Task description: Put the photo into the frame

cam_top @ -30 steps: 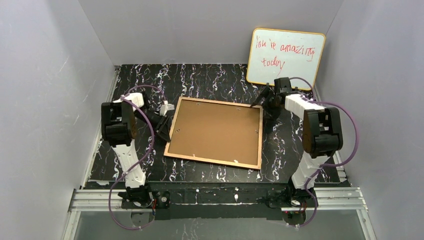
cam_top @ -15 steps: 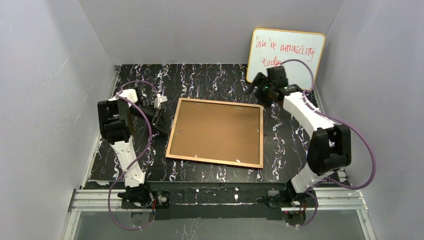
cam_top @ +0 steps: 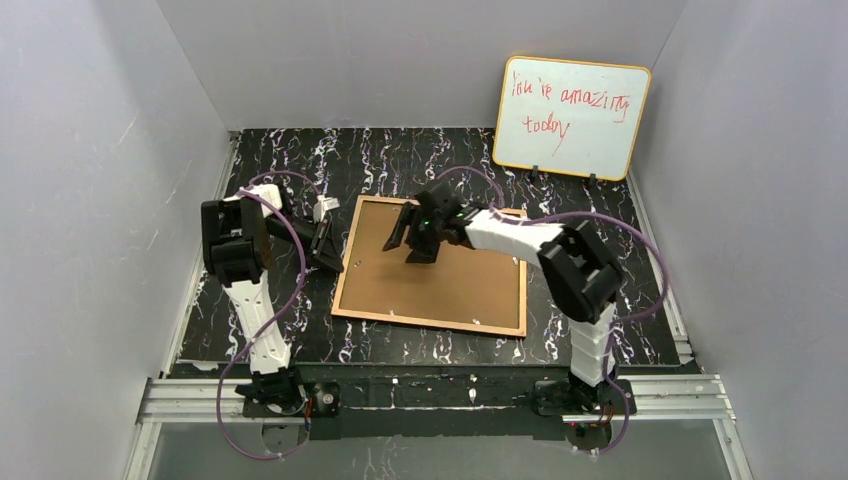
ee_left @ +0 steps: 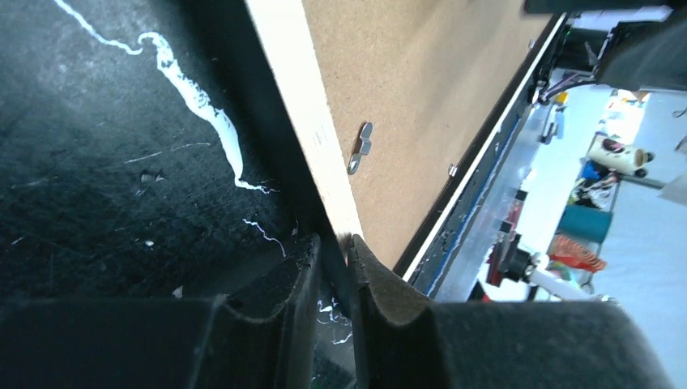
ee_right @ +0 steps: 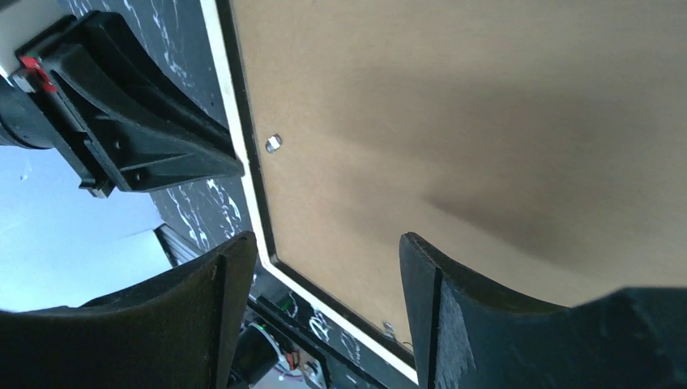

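The frame (cam_top: pixel 430 324) lies face down on the black marbled table, tan rails up, with the brown backing panel (cam_top: pixel 455 285) filling it. The photo is hidden. My left gripper (cam_top: pixel 334 250) sits at the frame's left rail (ee_left: pixel 296 97); its jaws are pinched narrowly on that rail's edge (ee_left: pixel 334 243). My right gripper (cam_top: pixel 408 240) hovers open over the panel's upper left area, nothing between its fingers (ee_right: pixel 328 251). In the right wrist view the panel (ee_right: pixel 454 105) fills the picture and the left gripper (ee_right: pixel 146 154) shows beside the rail (ee_right: pixel 231 105).
An orange-edged whiteboard (cam_top: pixel 570 115) with red writing leans on the back wall at the right. Grey walls close in the table on three sides. A small metal clip (ee_left: pixel 360 147) sits on the panel near the left rail.
My right arm swung from the back right near the whiteboard to over the frame's upper left, its jaws narrowing somewhat. My left gripper's jaws closed in on the frame's left rail.
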### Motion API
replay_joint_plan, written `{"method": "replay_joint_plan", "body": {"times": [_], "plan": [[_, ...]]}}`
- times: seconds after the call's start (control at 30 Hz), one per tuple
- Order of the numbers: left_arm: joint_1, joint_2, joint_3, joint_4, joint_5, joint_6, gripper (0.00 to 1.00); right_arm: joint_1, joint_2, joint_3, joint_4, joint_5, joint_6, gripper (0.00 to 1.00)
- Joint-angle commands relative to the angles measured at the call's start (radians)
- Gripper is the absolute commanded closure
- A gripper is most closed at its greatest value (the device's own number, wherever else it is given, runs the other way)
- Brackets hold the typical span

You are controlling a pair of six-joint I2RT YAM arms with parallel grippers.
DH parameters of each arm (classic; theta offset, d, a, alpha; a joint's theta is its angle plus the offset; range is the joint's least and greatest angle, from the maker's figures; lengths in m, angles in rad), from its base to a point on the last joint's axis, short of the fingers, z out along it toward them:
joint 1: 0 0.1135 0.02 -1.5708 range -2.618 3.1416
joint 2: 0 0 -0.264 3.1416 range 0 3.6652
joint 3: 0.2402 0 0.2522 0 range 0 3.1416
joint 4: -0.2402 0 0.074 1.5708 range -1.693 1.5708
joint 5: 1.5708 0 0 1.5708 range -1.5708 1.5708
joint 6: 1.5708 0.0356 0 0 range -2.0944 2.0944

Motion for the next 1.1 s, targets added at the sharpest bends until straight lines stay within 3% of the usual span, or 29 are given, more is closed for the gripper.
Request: {"method": "replay_joint_plan", "body": {"times": [0.0,0.3,1.07], "plan": [[-0.005,-0.015,-0.031,0.077,-0.03,-0.064,0.84,0.066,0.105,0.141,0.069,-0.04,0.057,0.27],[-0.003,-0.02,-0.045,0.126,-0.04,-0.114,0.88,0.109,0.235,0.219,0.132,-0.079,0.117,0.29],[-0.009,-0.041,-0.086,0.172,-0.05,-0.13,0.9,0.116,0.381,0.338,0.184,-0.093,0.192,0.33]]}}
